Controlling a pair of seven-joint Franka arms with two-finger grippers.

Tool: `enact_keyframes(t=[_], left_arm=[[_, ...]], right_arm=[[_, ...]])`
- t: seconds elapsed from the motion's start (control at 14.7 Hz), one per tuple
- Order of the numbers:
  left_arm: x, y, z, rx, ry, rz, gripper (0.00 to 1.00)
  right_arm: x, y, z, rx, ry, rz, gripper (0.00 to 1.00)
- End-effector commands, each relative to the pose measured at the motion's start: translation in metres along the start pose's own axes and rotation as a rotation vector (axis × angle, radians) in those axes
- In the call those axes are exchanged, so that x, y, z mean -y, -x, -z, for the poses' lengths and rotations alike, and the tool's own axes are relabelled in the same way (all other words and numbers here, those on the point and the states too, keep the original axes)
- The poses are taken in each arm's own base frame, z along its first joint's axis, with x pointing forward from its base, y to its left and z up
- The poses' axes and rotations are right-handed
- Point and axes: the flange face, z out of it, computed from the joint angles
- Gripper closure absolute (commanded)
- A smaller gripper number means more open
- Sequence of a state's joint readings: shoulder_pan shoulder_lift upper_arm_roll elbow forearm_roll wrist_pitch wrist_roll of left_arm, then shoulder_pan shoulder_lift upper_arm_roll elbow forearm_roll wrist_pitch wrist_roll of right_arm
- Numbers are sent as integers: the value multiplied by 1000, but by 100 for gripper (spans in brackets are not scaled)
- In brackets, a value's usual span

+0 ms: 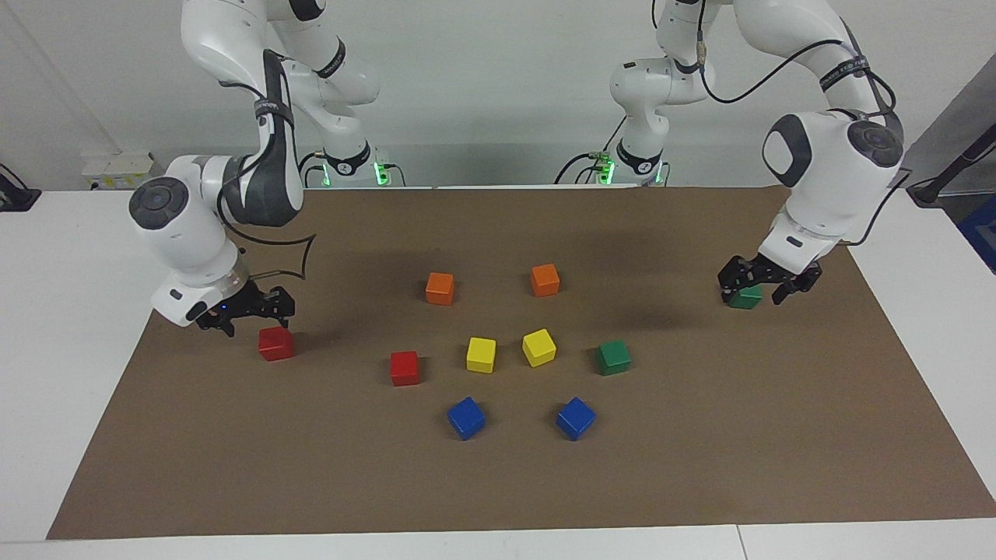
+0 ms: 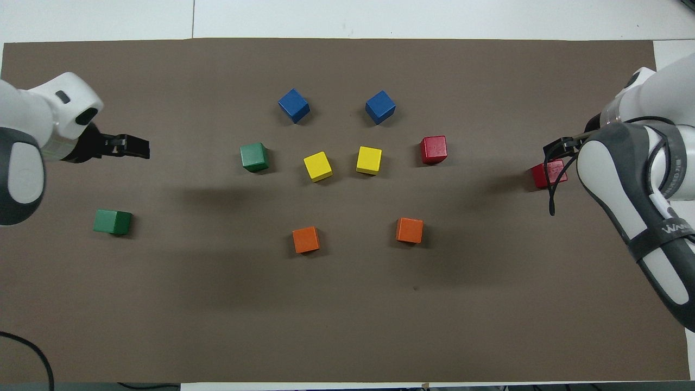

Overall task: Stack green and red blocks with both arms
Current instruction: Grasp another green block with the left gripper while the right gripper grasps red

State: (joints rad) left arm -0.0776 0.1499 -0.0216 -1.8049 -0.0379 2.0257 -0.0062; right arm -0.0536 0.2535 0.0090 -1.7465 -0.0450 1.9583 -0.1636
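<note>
One red block lies on the brown mat toward the right arm's end. My right gripper hangs just above it, open and holding nothing. One green block lies toward the left arm's end, with my left gripper lifted well above it, open and holding nothing. A second red block and a second green block flank the yellow pair in the middle row.
Two yellow cubes sit mid-mat. Two orange cubes lie nearer the robots and two blue cubes farther from them. The brown mat covers the white table.
</note>
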Motion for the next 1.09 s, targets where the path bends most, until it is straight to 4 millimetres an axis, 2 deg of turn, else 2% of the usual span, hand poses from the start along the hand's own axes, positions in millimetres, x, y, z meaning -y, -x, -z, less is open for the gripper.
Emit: enact_keyframes(t=[0.0,0.14,0.27,0.34,0.48,0.61,0.89,1.02], left_arm=[[-68,-24,-23,26,14,66,0],[-108,-38,-46,41,11,103,0],[-135,-43,-76,64,-1,141,0],[-145,-45,-85,48,0,151,0],[-151,-49,-101,30,4,167,0],[-163,-49,-119,6,7,174,0],[-159,-29,-153,1,-5,170,0],[-167,-12,-172,0,-4,169,0]], right_arm=[[44,-23,21,23,-62,-108,0],[83,-35,30,7,-70,-131,0],[130,-44,31,-14,-54,-103,0],[153,-47,27,-23,-54,-93,0],[167,-56,17,-60,-61,-133,0],[202,-58,-4,-36,-54,-112,0],[208,-77,-33,-86,-54,-106,0],[214,-79,-42,-82,-57,-111,0]])
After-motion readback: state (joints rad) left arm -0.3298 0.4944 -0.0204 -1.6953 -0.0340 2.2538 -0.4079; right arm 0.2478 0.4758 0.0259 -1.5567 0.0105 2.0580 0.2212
